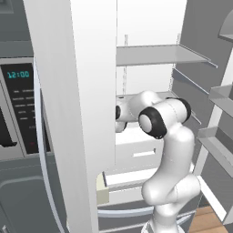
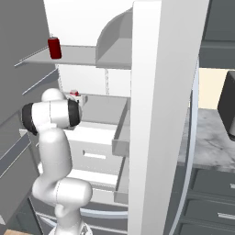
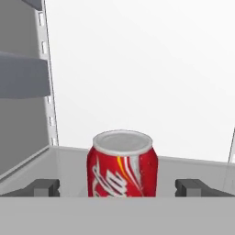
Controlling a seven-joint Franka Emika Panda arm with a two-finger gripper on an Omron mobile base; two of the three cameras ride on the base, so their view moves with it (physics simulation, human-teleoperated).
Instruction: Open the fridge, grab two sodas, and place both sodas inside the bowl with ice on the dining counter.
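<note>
While the soda can (image 3: 122, 164) stands upright straight ahead in my hand view, on the fridge's middle shelf (image 2: 103, 109) with the white back wall behind it, I have the end effector (image 3: 117, 187) spread wide, one dark fingertip to each side of the can and neither touching it. I judge the can light and rigid but thin-walled, with a smooth painted side that could slip, so I would take it across the red body at about mid-height, below the pale rim, and squeeze only enough to hold. A tilted grip could tip it, since it stands on a narrow base. In my right base view the same can's top (image 2: 74, 93) peeks out just past the arm (image 2: 53, 114), and the second soda (image 2: 54, 47) stands on the shelf above (image 2: 64, 54), toward its left end. The fridge (image 1: 150, 27) is open, its door (image 2: 160, 114) swung out to the right of the can's shelf, with white drawers (image 2: 94, 153) below it. Beyond that door a bit of marble bench (image 2: 209, 137) is in sight.
</note>
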